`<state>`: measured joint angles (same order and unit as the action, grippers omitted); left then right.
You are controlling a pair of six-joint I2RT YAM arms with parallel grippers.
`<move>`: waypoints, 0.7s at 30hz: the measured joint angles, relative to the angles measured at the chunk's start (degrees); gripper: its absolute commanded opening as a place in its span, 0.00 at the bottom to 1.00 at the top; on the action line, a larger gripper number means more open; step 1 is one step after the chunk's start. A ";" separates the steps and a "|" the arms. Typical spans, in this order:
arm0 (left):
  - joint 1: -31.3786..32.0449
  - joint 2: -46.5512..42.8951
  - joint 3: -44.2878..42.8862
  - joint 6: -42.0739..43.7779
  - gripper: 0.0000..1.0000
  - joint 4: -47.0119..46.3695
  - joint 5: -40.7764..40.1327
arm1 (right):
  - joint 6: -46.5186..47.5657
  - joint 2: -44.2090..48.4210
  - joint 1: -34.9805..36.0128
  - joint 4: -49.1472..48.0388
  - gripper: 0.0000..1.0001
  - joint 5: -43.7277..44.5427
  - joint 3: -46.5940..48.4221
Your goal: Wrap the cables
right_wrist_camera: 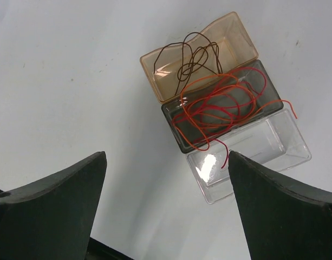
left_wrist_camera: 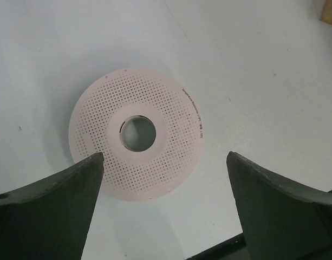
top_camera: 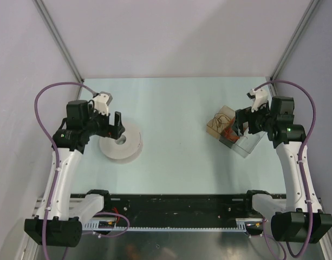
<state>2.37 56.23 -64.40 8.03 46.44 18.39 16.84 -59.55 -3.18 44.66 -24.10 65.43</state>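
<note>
The thin dark brown wire [right_wrist_camera: 194, 58] lies in loose loops in an open amber box [right_wrist_camera: 239, 38]; in the top view the wire [top_camera: 222, 119] is at the right of the table. The white perforated spool [left_wrist_camera: 137, 132] lies flat on the table at the left [top_camera: 122, 145], with no wire on it. My left gripper [left_wrist_camera: 164, 158] hovers open and empty over the spool. My right gripper [right_wrist_camera: 167, 156] is open and empty, above the boxes [top_camera: 240, 125].
A tangle of orange-red wire [right_wrist_camera: 217, 105] fills a dark grey box [right_wrist_camera: 259, 76] next to the amber one. An empty clear box [right_wrist_camera: 274, 142] adjoins it. Purple arm cords [top_camera: 44, 97] arc at both sides. The enclosure's back wall [top_camera: 176, 38] stands beyond the table.
</note>
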 measured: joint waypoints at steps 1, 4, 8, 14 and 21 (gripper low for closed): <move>0.00 0.02 0.00 0.22 0.99 0.02 0.02 | 0.22 0.00 0.00 0.24 0.99 -0.24 0.00; 0.00 0.90 -0.42 2.12 0.99 0.76 0.02 | 1.11 0.00 0.00 1.18 0.99 -0.98 0.00; 0.00 5.03 -2.84 5.31 0.92 2.51 -1.20 | 2.56 -0.48 0.00 2.29 0.99 -1.27 0.00; 0.00 11.65 -3.65 9.73 0.45 4.02 -5.40 | 3.82 -3.21 0.02 4.42 0.99 -0.28 0.00; 0.00 17.62 -3.65 14.51 0.01 4.59 -8.44 | 4.33 -4.00 0.11 5.33 0.99 0.39 -0.07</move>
<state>2.37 73.84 -68.05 22.55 51.03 9.96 21.17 -63.55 -3.07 50.00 -23.70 65.36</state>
